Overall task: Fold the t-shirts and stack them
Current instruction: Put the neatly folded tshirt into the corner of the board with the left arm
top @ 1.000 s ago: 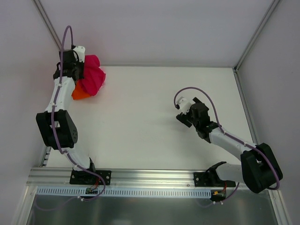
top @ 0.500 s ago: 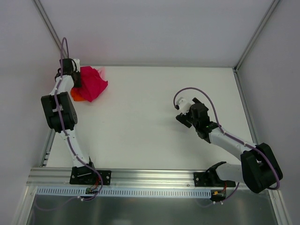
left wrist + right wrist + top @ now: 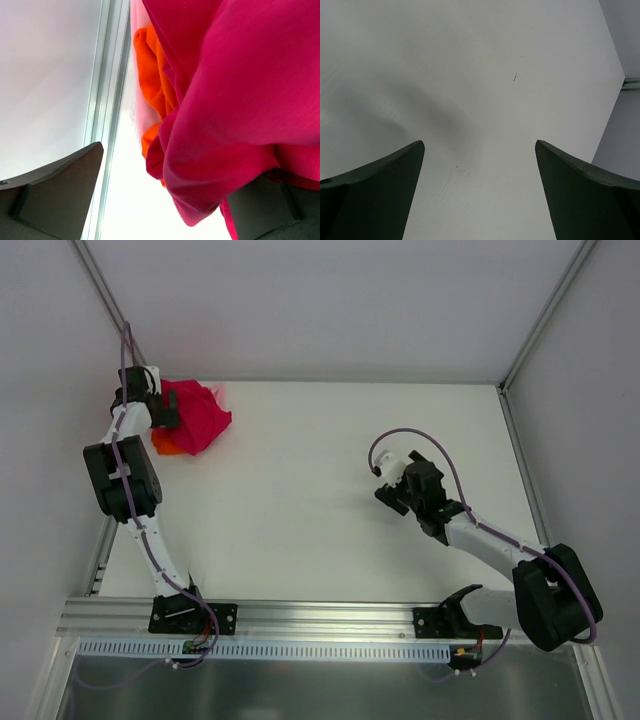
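The t-shirts lie bunched in a heap in the table's far left corner. The crimson-red one [image 3: 199,416] is on top, the orange one [image 3: 168,444] pokes out beneath it, and a pale pink edge [image 3: 215,391] shows at the back. My left gripper [image 3: 162,408] is at the heap's left side, against the wall rail. In the left wrist view its jaws stand wide apart, open [image 3: 169,172], with a crimson fold [image 3: 235,115] hanging between them and over the right finger. Orange cloth [image 3: 150,80] and a pale pink strip [image 3: 137,60] show behind. My right gripper [image 3: 392,488] hovers open over bare table [image 3: 480,145].
A metal rail [image 3: 107,100] and the side wall run close along the left of the heap. Walls close the table [image 3: 320,490] at the back and on both sides. The arm bases sit on the near rail [image 3: 320,618].
The left gripper has gone from shut on the crimson shirt to open and has come down lower. The heap has settled slightly. The right arm has not moved.
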